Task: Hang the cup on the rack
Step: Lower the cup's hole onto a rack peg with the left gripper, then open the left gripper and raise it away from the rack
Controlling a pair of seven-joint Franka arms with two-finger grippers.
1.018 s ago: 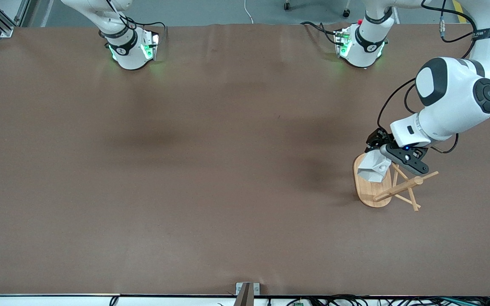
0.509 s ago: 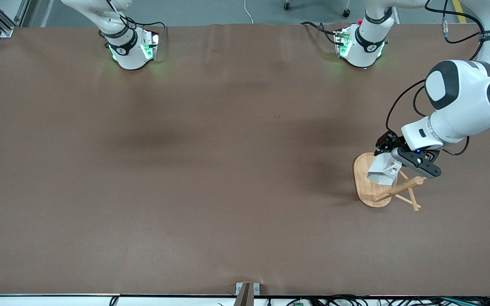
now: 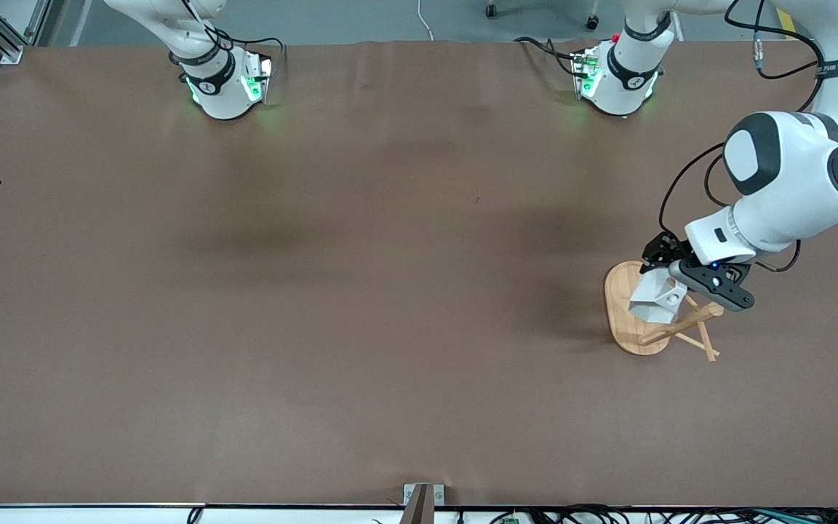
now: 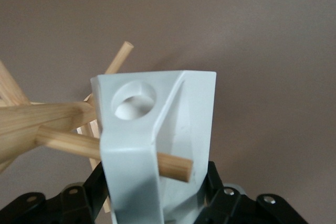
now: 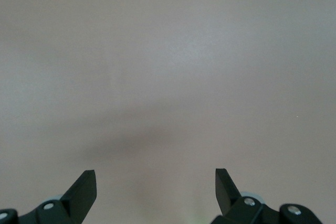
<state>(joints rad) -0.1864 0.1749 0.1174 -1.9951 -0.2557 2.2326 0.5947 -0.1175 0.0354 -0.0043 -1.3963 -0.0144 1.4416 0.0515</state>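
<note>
**Trainee:** What am I looking at, biggest thing first?

**Me:** The brown table (image 3: 361, 291), then my two arms. I only see the right gripper (image 5: 155, 192) in its own wrist view: it waits over bare table, fingers spread wide with nothing between them. The left gripper (image 3: 670, 263) hangs over the rack (image 3: 626, 320) at the left arm's end of the table, clamped on the cup (image 3: 656, 298).

**Trainee:** And the cup itself?

**Me:** It is off the table, up among the pegs above the rack's oval base. In the left wrist view the cup (image 4: 157, 140) has its blocky handle facing the camera, the round hole (image 4: 134, 100) open. One thin peg (image 4: 113, 153) crosses behind the handle, just below that hole. As far as I can tell it is not through the hole.

**Trainee:** How does the cup handle?

**Me:** I judge it light, stiff and hard. The smooth, tapering facets could slip between narrow fingers. I would hold it on two flat facets of the body, where the fingers (image 4: 218, 192) sit now, and leave the handle free for the peg.

**Trainee:** The rack?

**Me:** Bamboo, probably light too. The pegs look thin, so a sideways knock could tip it or flex a peg. I plan to shift gently.
</note>
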